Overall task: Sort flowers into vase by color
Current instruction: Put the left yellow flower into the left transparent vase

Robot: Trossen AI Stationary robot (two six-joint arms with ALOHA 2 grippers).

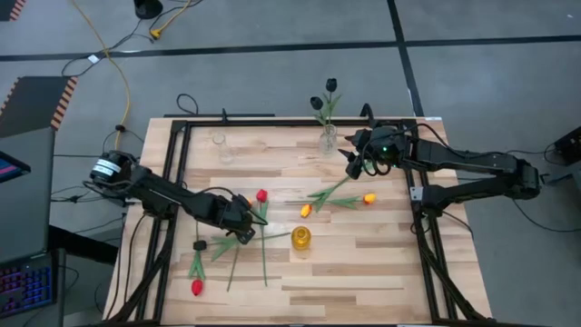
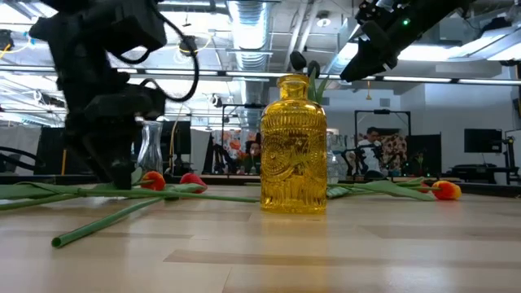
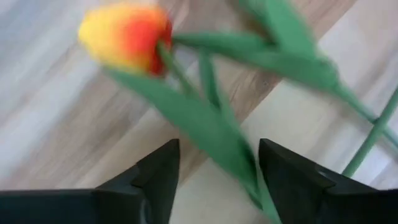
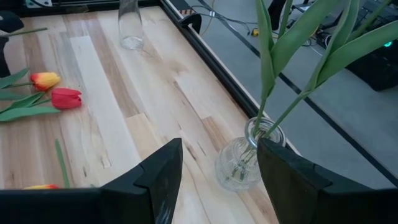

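Observation:
My left gripper [image 1: 243, 221] [image 3: 217, 180] is open and low over the table's left half, among loose tulips. A yellow-orange and red tulip head [image 3: 124, 37] lies just ahead of it, and that tulip's green leaf [image 3: 205, 124] runs between the fingers. A red tulip [image 1: 261, 195] lies beside it. My right gripper [image 1: 356, 165] [image 4: 217, 180] is open in the air, just short of the clear vase [image 4: 239, 163] that holds two black tulips [image 1: 324, 95]. The yellow vase [image 1: 300, 239] stands mid-table. Three yellow-orange tulips [image 1: 306, 210] [image 1: 369, 198] lie on the table. My left gripper stands open from above with one finger on each side of the leaf [image 3: 239, 165] below the yellow-orange head. The leaf runs close along one finger [image 3: 280, 180]. I cannot tell whether it touches. The tulip lies on the table.
A second clear vase [image 1: 221, 145] stands at the far left. A red tulip [image 1: 197, 287], a black head [image 1: 200, 244] and several green stems [image 1: 263, 250] lie near the table's front left. A black frame [image 1: 177, 154] borders the wooden top.

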